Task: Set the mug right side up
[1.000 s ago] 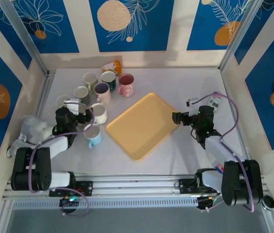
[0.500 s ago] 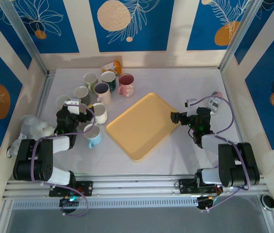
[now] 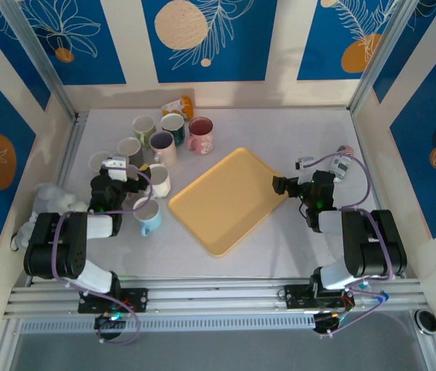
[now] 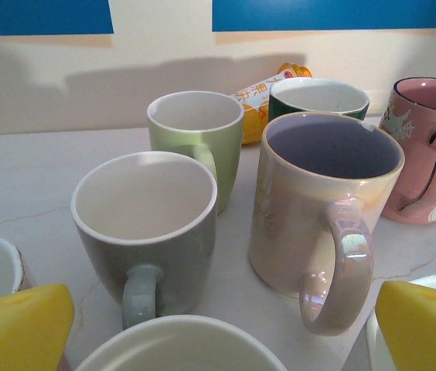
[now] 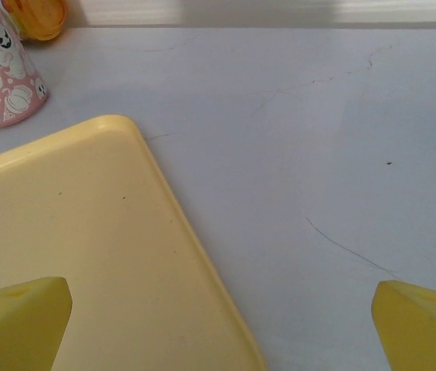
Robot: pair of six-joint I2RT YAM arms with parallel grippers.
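Observation:
Several mugs cluster at the table's left, and every one I can see stands mouth up. In the left wrist view a grey mug (image 4: 144,224) and an iridescent pink mug (image 4: 322,201) stand just ahead, with a green mug (image 4: 196,127) and a pink ghost-print mug (image 4: 427,147) behind. My left gripper (image 4: 222,332) is open over a white mug's rim (image 4: 179,344), holding nothing; from above it (image 3: 125,174) sits among the mugs. My right gripper (image 3: 278,186) is open and empty at the edge of the yellow tray (image 3: 226,201).
An orange bottle (image 3: 178,105) lies by the back wall behind the mugs. A light blue mug (image 3: 147,215) stands nearest the left arm. A white cloth (image 3: 56,202) lies at the far left. Bare tabletop (image 5: 318,154) stretches beyond the tray's right edge.
Both arms have shifted at the elbows. The grippers stay almost where they were, still open. No mug has moved.

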